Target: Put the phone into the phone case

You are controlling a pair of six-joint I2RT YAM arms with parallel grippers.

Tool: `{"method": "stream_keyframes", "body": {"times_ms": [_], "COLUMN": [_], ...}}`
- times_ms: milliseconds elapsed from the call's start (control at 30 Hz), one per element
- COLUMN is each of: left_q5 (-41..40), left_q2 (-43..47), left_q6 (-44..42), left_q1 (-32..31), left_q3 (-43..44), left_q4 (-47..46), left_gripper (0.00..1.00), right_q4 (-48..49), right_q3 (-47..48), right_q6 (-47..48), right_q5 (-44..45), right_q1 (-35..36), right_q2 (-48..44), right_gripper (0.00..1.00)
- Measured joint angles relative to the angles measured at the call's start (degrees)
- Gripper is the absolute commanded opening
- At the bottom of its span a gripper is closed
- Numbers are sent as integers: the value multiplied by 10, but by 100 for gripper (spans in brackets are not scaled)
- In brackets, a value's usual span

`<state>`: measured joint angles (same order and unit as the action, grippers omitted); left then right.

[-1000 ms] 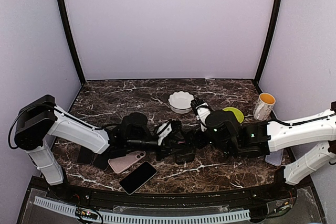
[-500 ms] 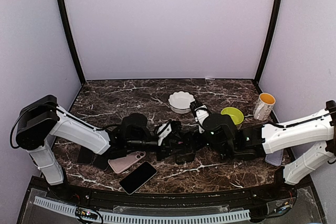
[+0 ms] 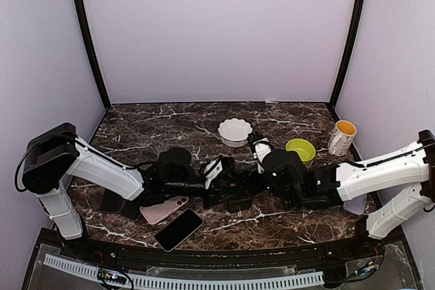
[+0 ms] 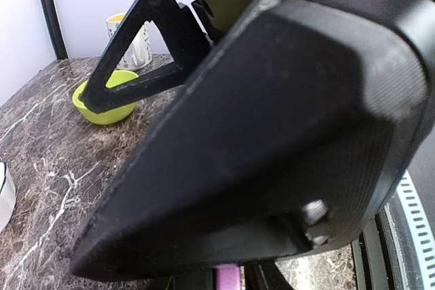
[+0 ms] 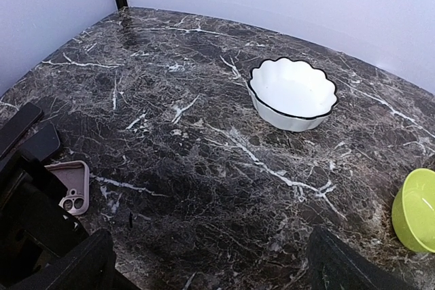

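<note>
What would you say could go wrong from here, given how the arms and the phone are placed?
1. The left gripper and the open right gripper sit very close together mid-table, so they may collide.
2. The phone and the pink case lie near the front edge beside the left arm; a sweep could knock them off.
3. A dark shape fills the left wrist view, so that camera probably guides poorly.

Soft, even light fills the booth from overhead, and the pale walls look a little dimmer toward the corners. The dark marble desk (image 3: 156, 123) gives off no glare, only faint, short shadows beneath whatever sits on it. At the left wrist a black casing (image 4: 285, 120) looms too close, blurred and murky. At the right wrist the white bowl (image 5: 292, 93) is crisp, while the right pincer (image 5: 207, 269) shows only as dark, soft-edged fingers (image 5: 68, 266) in the bottom corners.
</note>
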<state>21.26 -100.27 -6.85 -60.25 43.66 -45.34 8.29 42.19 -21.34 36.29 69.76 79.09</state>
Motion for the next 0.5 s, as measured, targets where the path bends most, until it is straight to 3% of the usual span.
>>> {"method": "stream_keyframes", "body": {"times_ms": [167,233,367,500], "left_q5": [-5,-7,-8,-3], "left_q2": [-2,-2,-3,-2], "left_q6": [0,0,2,0], "left_q1": [0,0,1,-1], "left_q3": [0,0,0,0], "left_q4": [0,0,0,4], "left_gripper": [29,24,3,0], "right_q4": [17,26,25,-8], "right_q3": [-5,-11,-19,-35], "right_q6": [-5,-7,-8,26], "right_q5": [0,-1,-19,-87], "right_q1": [-2,-4,-8,-26], "right_q2": [5,4,-10,-58], "right_gripper": [98,98,98,99]}}
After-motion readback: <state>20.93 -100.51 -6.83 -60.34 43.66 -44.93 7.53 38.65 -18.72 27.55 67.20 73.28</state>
